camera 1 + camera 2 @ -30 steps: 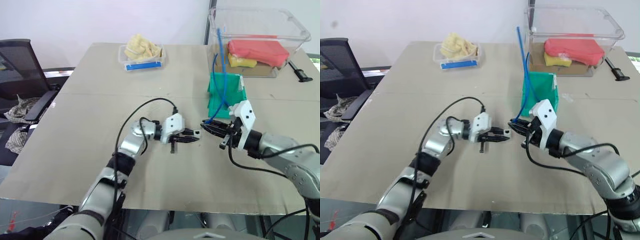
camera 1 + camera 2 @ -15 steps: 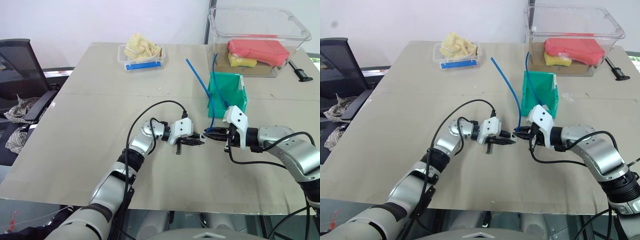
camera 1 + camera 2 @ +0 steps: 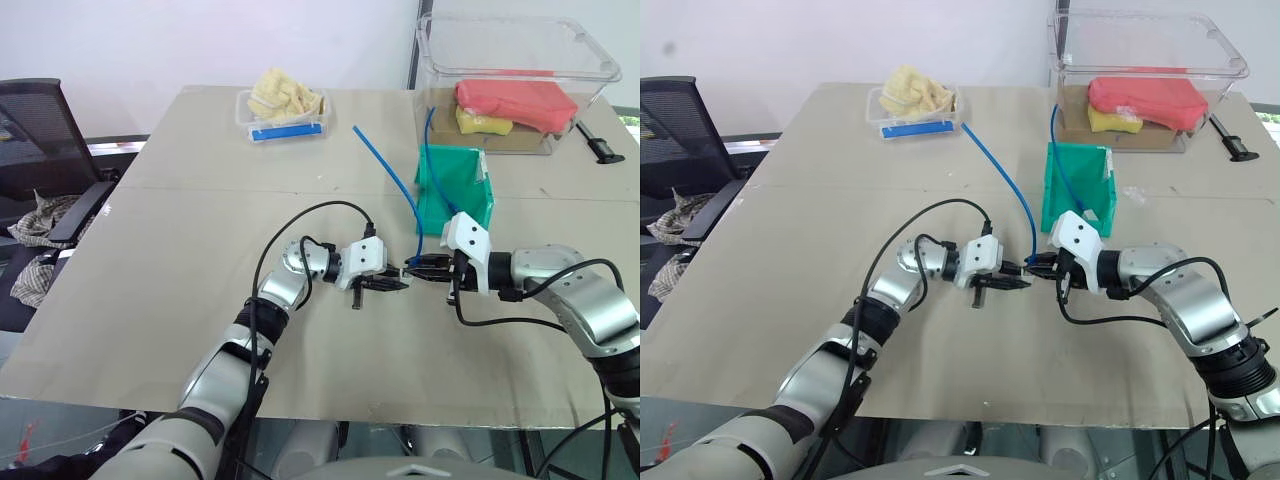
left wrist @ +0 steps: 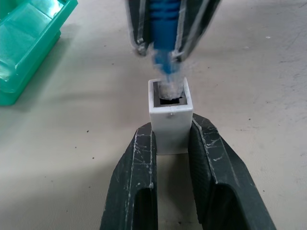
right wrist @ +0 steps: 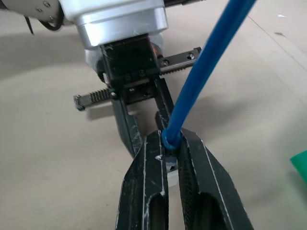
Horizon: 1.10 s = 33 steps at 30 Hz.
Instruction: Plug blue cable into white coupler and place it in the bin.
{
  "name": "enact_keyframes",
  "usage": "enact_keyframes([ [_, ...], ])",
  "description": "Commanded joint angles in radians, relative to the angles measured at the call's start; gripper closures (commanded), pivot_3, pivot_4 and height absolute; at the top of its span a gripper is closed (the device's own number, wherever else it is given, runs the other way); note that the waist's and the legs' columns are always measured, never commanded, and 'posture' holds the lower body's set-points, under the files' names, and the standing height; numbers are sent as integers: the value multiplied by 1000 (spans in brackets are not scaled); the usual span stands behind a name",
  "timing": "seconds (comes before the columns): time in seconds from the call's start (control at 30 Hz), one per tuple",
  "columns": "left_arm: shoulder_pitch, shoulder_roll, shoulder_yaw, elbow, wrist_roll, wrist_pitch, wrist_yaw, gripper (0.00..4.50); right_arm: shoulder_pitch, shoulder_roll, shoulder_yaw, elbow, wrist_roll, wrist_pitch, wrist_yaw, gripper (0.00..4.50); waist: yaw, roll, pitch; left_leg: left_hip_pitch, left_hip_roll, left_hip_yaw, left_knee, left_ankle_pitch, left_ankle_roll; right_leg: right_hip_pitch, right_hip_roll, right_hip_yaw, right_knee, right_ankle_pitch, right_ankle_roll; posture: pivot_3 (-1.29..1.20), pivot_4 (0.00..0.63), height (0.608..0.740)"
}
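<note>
My left gripper (image 4: 171, 130) is shut on the white coupler (image 4: 170, 120), whose dark socket faces my right gripper (image 5: 171, 141). That gripper is shut on the blue cable (image 5: 206, 72) just behind its clear plug. The plug's tip sits at the socket mouth and looks partly inside. In the head views the two grippers meet tip to tip at mid-table, left (image 3: 398, 284) and right (image 3: 414, 268). The cable (image 3: 385, 165) rises from there and leans away to the left. The teal bin (image 3: 455, 185) stands just beyond the right gripper.
A large clear tub (image 3: 515, 80) holding red and yellow items stands at the back right, with a black tool (image 3: 600, 148) beside it. A small clear tray (image 3: 285, 115) with a blue strip and yellow cloth sits at the back. An office chair (image 3: 40, 150) stands off the table's left edge.
The two grippers have closed the gap and now meet, plug against coupler. The right gripper sank and turned, and the cable's free length swung from upright over the bin to leaning left.
</note>
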Motion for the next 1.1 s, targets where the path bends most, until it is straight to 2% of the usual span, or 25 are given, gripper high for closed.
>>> enact_keyframes([
  [0.03,6,-5,1,-39,-5,-19,-5,4191,1,-11,42,55,-60,0,42,4500,0,0,0,0,0,0,0,0,0,0,0,0,0,0,0,0,150,740],
  [0.33,21,2,-1,-64,-7,-16,-6,4191,-26,-41,105,79,-90,38,162,4500,0,-1,-1,0,0,0,0,0,0,0,0,0,0,0,0,0,150,740],
  [0.67,35,1,-1,-89,-10,-11,5,4191,-108,25,145,230,-118,63,233,4500,-5,-4,-6,3,1,0,0,0,0,3,1,0,0,0,0,0,150,740],
  [0.83,44,2,-2,-102,-10,-7,14,4191,-145,30,108,227,-57,175,271,4500,-5,-5,-6,3,1,0,0,0,0,3,0,0,0,0,0,0,150,740],
  [1.1,48,3,-4,-108,-11,-2,18,4191,-143,15,161,202,-98,182,302,4500,-2,-5,-6,2,1,-1,0,0,0,3,0,-1,-1,0,0,0,150,740],
])
